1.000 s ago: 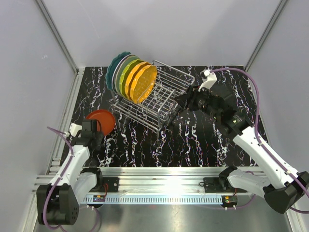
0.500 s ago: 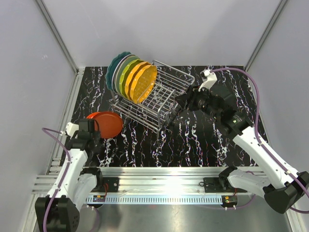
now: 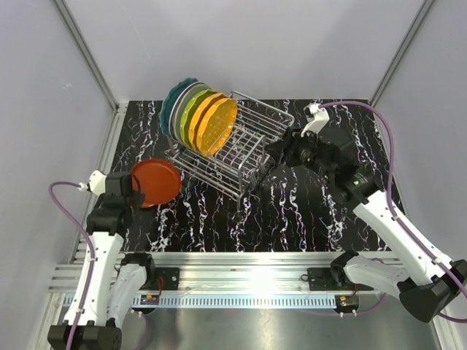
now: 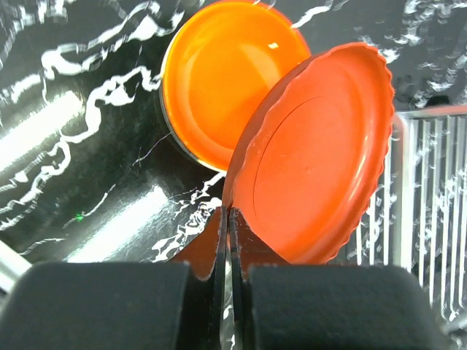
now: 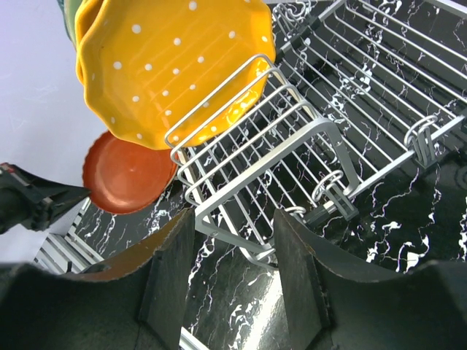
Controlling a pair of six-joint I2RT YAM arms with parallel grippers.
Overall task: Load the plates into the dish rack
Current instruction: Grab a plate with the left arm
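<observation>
Left end effector (image 4: 228,219), pinched shut on the red plate (image 4: 314,153), has lifted it off the desk (image 3: 292,211) since a second ago, so slotting likely comes next; right end effector (image 5: 230,240) gapes empty beside the rack.

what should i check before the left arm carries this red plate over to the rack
1. Left hand shut on red-orange plate rim: ok.
2. Plate lifted off the table: ok.
3. Dish rack has empty slots beside the dotted orange plate: ok.
4. Right hand open, holding nothing: ok.
5. Right hand clear of loading path: cannot tell; it is close to the rack's end.
6. All plates loaded: not ok; an orange plate lies on the table.
</observation>
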